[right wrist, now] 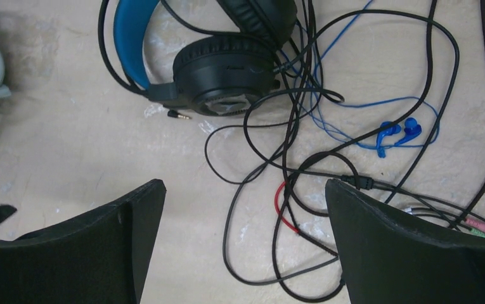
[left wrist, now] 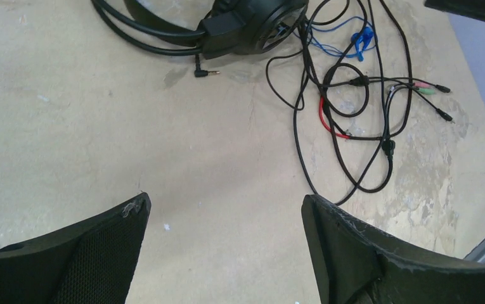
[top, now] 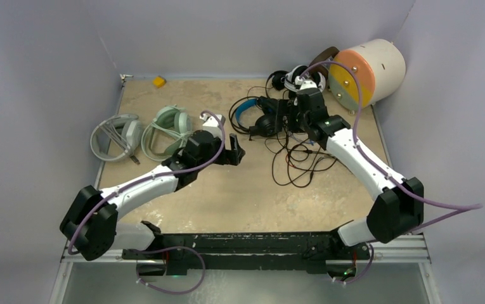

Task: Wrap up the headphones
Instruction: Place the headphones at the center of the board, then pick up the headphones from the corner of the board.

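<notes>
Now: left gripper [left wrist: 225, 209] spread wide, grasping nothing, hanging over bare table [left wrist: 87, 126]. Just ahead of its fingers [left wrist: 354, 253], only a loose jack plug [left wrist: 208, 73] lying beside the black headset with blue headband [left wrist: 252, 25]. Ahead and to its right, a tangle of cables [left wrist: 347, 114], black with a red stretch and pink and green plug ends, flat on the surface. Behind that gripper, by its wrist, the mint-green headset [top: 167, 130], and further back the white-grey headset [top: 116, 136], both apart from the tangle.

Likewise released: right gripper [right wrist: 245, 190], jaws far apart, empty, poised above the same tangle with several loops running under the gap. Ahead of it and a little left, the black headset's earcup, cords crossing over its rim. Ahead and right, blue earbuds [right wrist: 398, 134] on a thin blue wire among the black loops. Past the right gripper, toward the back corner, the black-and-white headset [top: 298, 75] and the brown headset [top: 327, 53], close against the cream cylinder [top: 369, 66]. Far off on the left gripper's side, a small yellow block [top: 158, 81] at the table's back edge.
</notes>
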Controlling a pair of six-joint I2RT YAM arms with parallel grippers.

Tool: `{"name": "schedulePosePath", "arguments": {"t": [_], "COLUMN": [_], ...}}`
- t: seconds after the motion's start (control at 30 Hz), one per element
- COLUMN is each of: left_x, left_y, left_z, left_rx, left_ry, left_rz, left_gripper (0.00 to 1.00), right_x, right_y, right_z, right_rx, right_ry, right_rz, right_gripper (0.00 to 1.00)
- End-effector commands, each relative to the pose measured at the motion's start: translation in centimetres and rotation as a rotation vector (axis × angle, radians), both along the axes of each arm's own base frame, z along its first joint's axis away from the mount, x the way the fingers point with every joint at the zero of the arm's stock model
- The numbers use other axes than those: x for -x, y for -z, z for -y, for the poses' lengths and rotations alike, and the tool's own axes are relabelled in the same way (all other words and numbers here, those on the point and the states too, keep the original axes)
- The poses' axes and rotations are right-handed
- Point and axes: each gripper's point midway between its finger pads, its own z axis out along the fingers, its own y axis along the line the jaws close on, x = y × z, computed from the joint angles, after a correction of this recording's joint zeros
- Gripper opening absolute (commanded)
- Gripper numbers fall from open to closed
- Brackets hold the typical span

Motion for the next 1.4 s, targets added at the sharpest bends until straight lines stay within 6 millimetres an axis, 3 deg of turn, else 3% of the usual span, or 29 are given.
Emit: {"name": "schedulePosePath", "arguments": {"t": [0.0,0.13,0.27,0.37,0.53,0.87,1.03,1.37], "left_x": [-1.2,-1.5,-2.0,-2.2,-2.0,-1.5,-1.2,-1.4], "left_y": [-1.5,-0.8,-0.6,-0.2,0.2,0.6,0.6,1.9], "left_z": [0.9,-0.1,-0.6,-1.0,-1.5,-0.8,-0.5,0.2], "left_rx": [0.004,0.015,0.013,-0.003,0.016,0.037,0.054,0.046], "left_ry": [0.041,-0.019,-0.049,-0.063,-0.076,-0.025,-0.003,0.014], "left_rz": [0.136,0.172,0.216,0.225,0.272,0.301,0.299,0.248], "left_gripper": [0.87,0.89,0.94,1.0,1.0,1.0,1.0,1.0], "right_x": [-2.6,-4.7,-7.2,-9.6,-14.1,-21.9,-25.7,-30.2], "right_y": [-1.5,-1.7,-3.2,-3.6,-5.5,-4.5,-6.6,-5.4], "right_z": [0.8,2.0,2.7,3.7,5.4,10.7,12.0,15.0], "right_rx": [-0.01,0.047,0.04,0.015,-0.059,-0.005,0.017,0.04], "right_ry": [0.102,0.184,0.241,0.289,0.382,0.59,0.599,0.705], "right_rz": [0.09,0.135,0.201,0.219,0.276,0.35,0.467,0.569], "right_gripper": [0.99,0.99,0.99,0.99,0.99,0.99,0.99,0.96]}}
